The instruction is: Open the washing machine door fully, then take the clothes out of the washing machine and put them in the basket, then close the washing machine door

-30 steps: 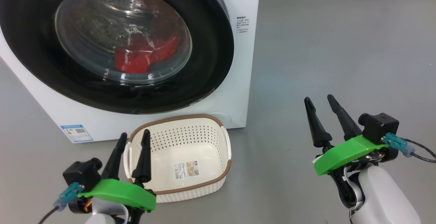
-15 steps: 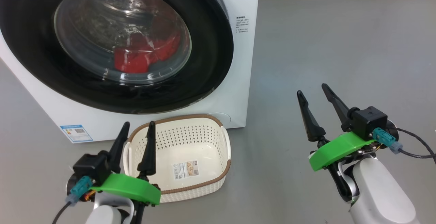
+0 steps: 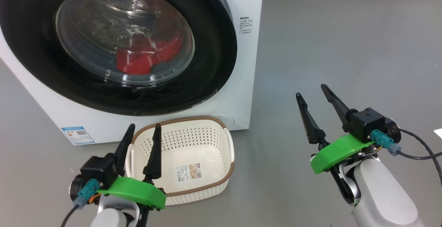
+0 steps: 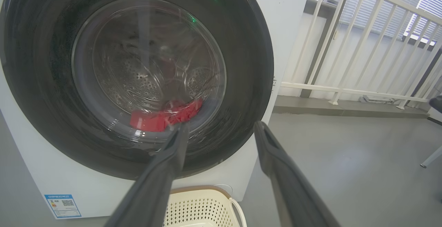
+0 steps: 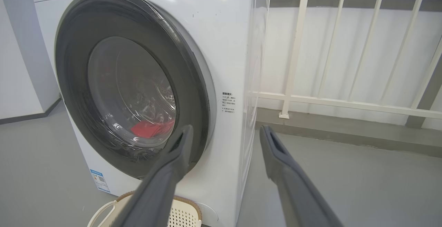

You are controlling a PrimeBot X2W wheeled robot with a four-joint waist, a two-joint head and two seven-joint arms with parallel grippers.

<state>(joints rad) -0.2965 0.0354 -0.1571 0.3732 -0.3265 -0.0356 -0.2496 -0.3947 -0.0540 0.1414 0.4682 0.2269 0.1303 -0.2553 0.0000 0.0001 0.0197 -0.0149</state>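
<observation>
The washing machine (image 3: 249, 68) stood at the far left of the floor (image 3: 345, 47). Its door (image 3: 215, 47) sat shut against the white front. Behind the glass, the red clothes (image 3: 138, 60) lay low in the drum.

Below the door, the left gripper (image 3: 144, 126) hung with its fingers spread and nothing between them, its tips over the basket's left rim. The basket (image 3: 179, 119) sat on the floor just in front of the machine and held only its paper label.

Further right, over bare floor and well apart from the machine, the right gripper (image 3: 310, 90) was also spread wide and empty. Its fingers pointed toward the door's right side.

By the look of it, no part of the job was done. The door had yet to be opened, the clothes moved to the basket, and the door closed.
</observation>
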